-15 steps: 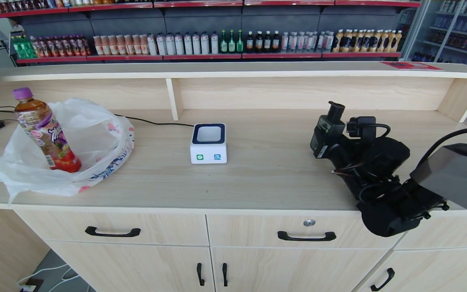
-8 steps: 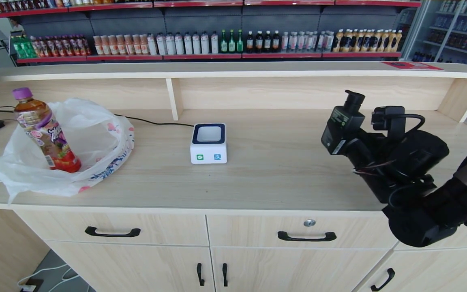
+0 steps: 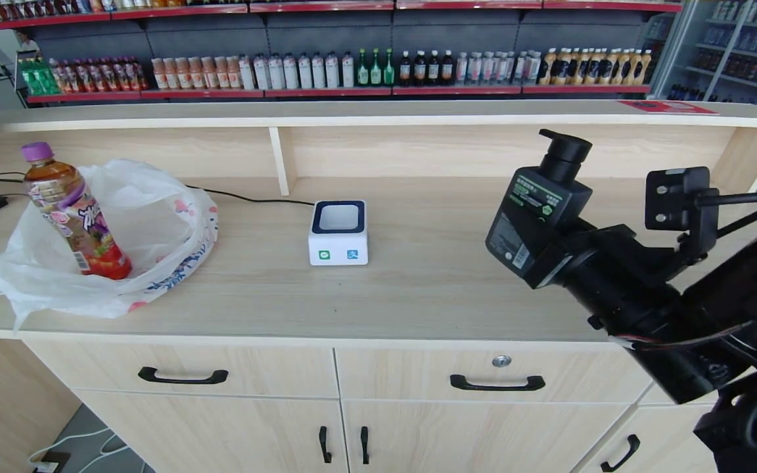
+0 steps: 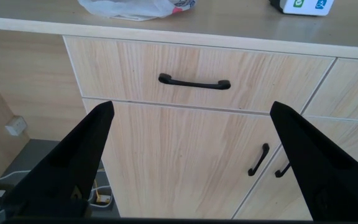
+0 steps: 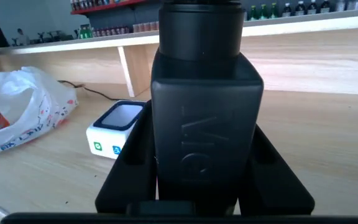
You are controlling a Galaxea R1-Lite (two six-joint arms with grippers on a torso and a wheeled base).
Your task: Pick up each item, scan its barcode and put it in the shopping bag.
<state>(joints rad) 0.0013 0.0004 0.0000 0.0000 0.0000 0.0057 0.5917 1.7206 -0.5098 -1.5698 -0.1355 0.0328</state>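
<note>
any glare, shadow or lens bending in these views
Head view: the counter has bowed long edges, so the lens bends lines; daylight glares at far right. Right wrist view: the black bottle faces the camera in shade. Left wrist view: the left gripper is a dark silhouette.

black square bottle (image 3: 536, 220) with a pump top, label and barcode showing – tilted, gripped aloft by the right gripper (image 5: 201, 180), well right of the scanner (image 3: 338, 232). tea bottle (image 3: 73, 213), purple cap, leans inside the white shopping bag (image 3: 168, 217) – well left of the scanner.
</note>
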